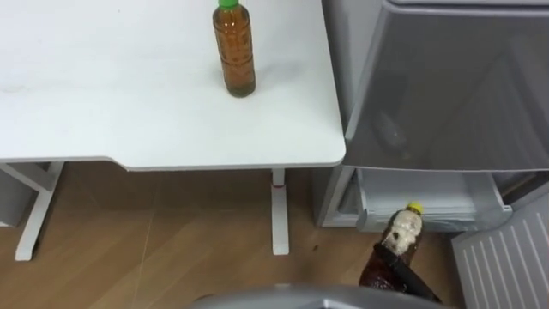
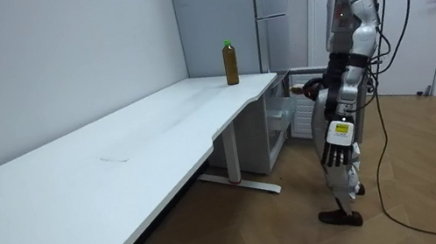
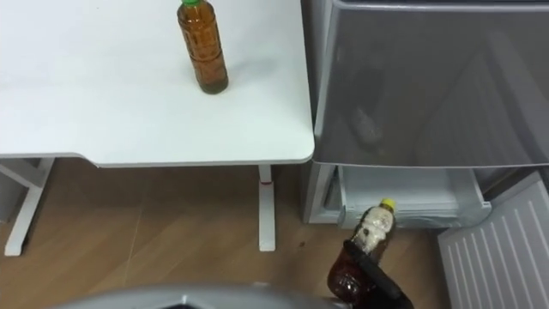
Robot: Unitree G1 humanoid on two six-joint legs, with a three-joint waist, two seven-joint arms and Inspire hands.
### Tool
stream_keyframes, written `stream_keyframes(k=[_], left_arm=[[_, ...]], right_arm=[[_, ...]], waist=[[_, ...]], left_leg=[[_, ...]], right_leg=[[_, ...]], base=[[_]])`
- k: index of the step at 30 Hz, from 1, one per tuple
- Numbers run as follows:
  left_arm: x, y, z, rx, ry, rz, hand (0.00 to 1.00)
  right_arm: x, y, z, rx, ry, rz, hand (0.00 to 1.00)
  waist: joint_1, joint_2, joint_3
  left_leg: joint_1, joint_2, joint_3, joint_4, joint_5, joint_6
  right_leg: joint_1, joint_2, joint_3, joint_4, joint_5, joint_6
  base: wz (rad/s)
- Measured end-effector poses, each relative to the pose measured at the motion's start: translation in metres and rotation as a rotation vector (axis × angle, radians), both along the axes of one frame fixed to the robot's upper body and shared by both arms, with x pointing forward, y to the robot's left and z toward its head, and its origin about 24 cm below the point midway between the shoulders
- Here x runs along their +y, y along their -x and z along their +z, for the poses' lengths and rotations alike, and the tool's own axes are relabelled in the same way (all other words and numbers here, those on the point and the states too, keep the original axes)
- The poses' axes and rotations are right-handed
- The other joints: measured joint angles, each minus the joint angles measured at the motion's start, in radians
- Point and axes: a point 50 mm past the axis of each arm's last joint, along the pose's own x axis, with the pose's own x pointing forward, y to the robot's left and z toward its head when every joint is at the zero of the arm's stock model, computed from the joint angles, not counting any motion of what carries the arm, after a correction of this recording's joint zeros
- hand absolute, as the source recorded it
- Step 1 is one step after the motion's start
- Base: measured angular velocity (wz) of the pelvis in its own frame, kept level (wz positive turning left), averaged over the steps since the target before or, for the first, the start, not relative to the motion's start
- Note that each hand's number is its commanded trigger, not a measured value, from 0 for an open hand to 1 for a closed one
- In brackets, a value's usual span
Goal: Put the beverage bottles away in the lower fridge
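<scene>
Nearest the robot, its right hand (image 1: 405, 273) has dark fingers (image 1: 412, 279) curled round the lower body of the yellow-capped bottle (image 1: 401, 230). The brown bottle rises out of the grip, its pale label and cap clear above the fingers and pointing toward the fridge. In the room view the left hand (image 2: 335, 155) hangs by the robot's side, too small there to judge how it is set.

Just beyond the held bottle is the wooden floor (image 1: 171, 232). To the right of it the lower fridge door (image 1: 506, 257) is swung wide, showing its ribbed white inner face. The open lower compartment (image 1: 429, 202) lies straight ahead of the cap, with a pale drawer inside. The cap sits against the drawer's front edge in the eye views, though whether it has crossed that edge is unclear.

Left of the fridge is the white table (image 1: 129, 103), with 1 table leg (image 1: 280, 215) close to the fridge's corner. Further back, the green-capped bottle (image 1: 234, 51) stands upright on the table near its fridge-side edge. The grey upper fridge door (image 1: 455, 86) is closed above the compartment.
</scene>
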Motion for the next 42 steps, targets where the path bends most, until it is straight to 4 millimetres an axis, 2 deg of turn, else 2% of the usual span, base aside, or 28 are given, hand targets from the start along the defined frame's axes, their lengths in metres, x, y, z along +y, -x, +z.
stream_keyframes(k=[14, 19, 25, 27, 28, 29, 30, 32, 36, 38, 39, 41, 42], left_arm=[[0.0, -0.005, -0.001, -0.006, -0.001, -0.006, 0.0], [0.0, -0.005, -0.001, -0.007, 0.0, -0.006, 0.0], [0.0, -0.007, -0.001, -0.008, -0.002, -0.027, 0.0], [0.0, -0.016, -0.001, -0.029, 0.013, -0.032, 0.0], [0.0, -0.02, -0.001, -0.039, 0.016, -0.034, 0.0], [0.0, -0.026, -0.001, -0.053, 0.024, -0.04, 0.0], [0.0, -0.033, -0.001, -0.07, 0.03, -0.046, 0.0], [0.002, -0.049, -0.001, -0.107, 0.026, -0.046, 0.0], [0.008, -0.078, 0.001, -0.169, 0.007, -0.054, 0.0], [0.008, -0.089, 0.002, -0.189, 0.005, -0.068, 0.0], [0.009, -0.095, 0.003, -0.2, 0.001, -0.072, 0.0], [0.01, -0.103, 0.005, -0.217, -0.002, -0.083, 0.0], [0.011, -0.109, 0.006, -0.227, -0.005, -0.096, 0.0]], right_arm=[[-0.003, 0.009, -0.004, 0.102, 0.017, -0.108, 1.0], [-0.005, -0.003, -0.004, 0.129, 0.046, -0.135, 1.0], [-0.009, -0.035, -0.002, 0.1, 0.068, -0.191, 1.0], [-0.014, -0.057, 0.003, 0.053, 0.065, -0.255, 1.0], [-0.016, -0.065, 0.005, 0.036, 0.064, -0.276, 1.0], [-0.02, -0.081, 0.009, 0.0, 0.065, -0.316, 1.0], [-0.023, -0.099, 0.015, -0.04, 0.07, -0.337, 1.0], [-0.027, -0.122, 0.023, -0.092, 0.077, -0.352, 1.0], [-0.029, -0.168, 0.042, -0.159, 0.085, -0.348, 1.0], [-0.032, -0.181, 0.048, -0.169, 0.093, -0.352, 1.0], [-0.033, -0.186, 0.051, -0.17, 0.098, -0.351, 1.0], [-0.036, -0.191, 0.055, -0.172, 0.109, -0.355, 1.0], [-0.041, -0.193, 0.058, -0.175, 0.123, -0.357, 1.0]], waist=[[0.0, -0.009, 0.0035], [-0.001, -0.003, 0.0088], [-0.002, -0.002, 0.0084], [-0.002, 0.004, 0.0081], [-0.001, 0.009, 0.0119], [0.0, 0.019, 0.0196], [-0.001, 0.03, 0.0224], [-0.003, 0.039, 0.0255], [0.005, 0.033, 0.0275], [0.007, 0.031, 0.0287], [0.01, 0.024, 0.0323], [0.015, 0.013, 0.0316], [0.03, 0.007, 0.033]], left_leg=[[-0.002, 0.0, 0.0, 0.004, -0.002, -0.002], [-0.006, 0.001, 0.006, 0.011, -0.004, -0.001], [-0.034, 0.001, 0.004, 0.022, -0.004, 0.0], [-0.078, 0.002, -0.006, 0.055, -0.008, 0.005], [-0.089, 0.002, -0.008, 0.062, -0.008, 0.006], [-0.112, 0.002, -0.009, 0.075, -0.009, 0.009], [-0.146, 0.002, -0.015, 0.096, -0.01, 0.011], [-0.195, 0.001, -0.023, 0.12, -0.008, 0.016], [-0.321, -0.003, -0.03, 0.194, -0.003, 0.023], [-0.372, -0.004, -0.033, 0.227, -0.002, 0.025], [-0.399, -0.004, -0.033, 0.243, -0.001, 0.027], [-0.451, -0.005, -0.034, 0.271, 0.0, 0.028], [-0.487, -0.004, -0.035, 0.292, 0.0, 0.029]], right_leg=[[-0.001, 0.0, 0.0, -0.009, -0.001, 0.001], [-0.003, 0.002, 0.015, -0.012, -0.001, 0.001], [-0.031, 0.001, 0.014, 0.006, -0.002, 0.001], [-0.07, -0.004, -0.005, 0.029, -0.002, 0.001], [-0.079, -0.005, -0.006, 0.039, -0.002, 0.001], [-0.105, -0.008, -0.007, 0.056, -0.002, 0.001], [-0.135, -0.011, -0.009, 0.087, -0.004, 0.003], [-0.18, -0.016, -0.015, 0.118, -0.007, 0.003], [-0.322, -0.034, -0.013, 0.228, -0.044, -0.002], [-0.378, -0.041, -0.015, 0.277, -0.056, -0.005], [-0.411, -0.046, -0.014, 0.305, -0.062, -0.007], [-0.473, -0.053, -0.013, 0.348, -0.072, -0.011], [-0.511, -0.054, -0.01, 0.374, -0.076, -0.013]], base=[[0.0], [-0.03], [0.02], [0.14], [0.08], [0.04], [0.05], [0.11], [0.08], [0.12], [0.06], [0.02], [0.0]])
